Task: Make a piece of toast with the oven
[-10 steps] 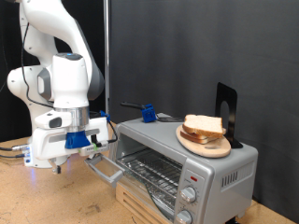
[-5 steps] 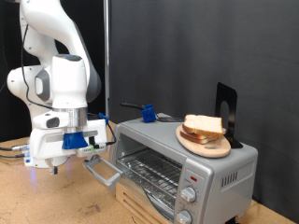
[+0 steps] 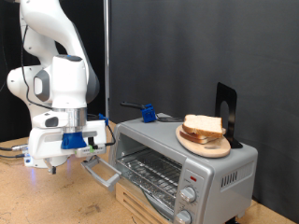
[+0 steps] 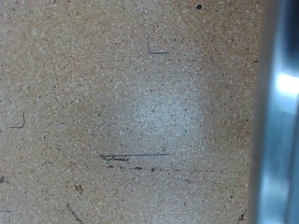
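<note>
Oven [image 3: 187,159] door: lowered as far as a second earlier; rack exposed. Gripper [image 3: 58,166]: beside door handle; claw open. Toast [image 3: 203,126]: left on plate [image 3: 204,147] atop oven.

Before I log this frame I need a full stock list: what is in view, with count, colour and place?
oven: one, silver-grey, exterior view's lower right, door dropped open, wire rack showing, two knobs.
piece of toast: two slices stacked, pale with tan crust, on the plate on the oven top.
wooden plate: one, round, tan, on the oven top.
black stand: one, upright, behind the plate.
blue clip: one, on a black bar on the oven top.
table: one, speckled tan particle board, under everything.
arm: one, white, exterior view's left.
gripper: one, low over the table beside the open door; fingers open.
</note>
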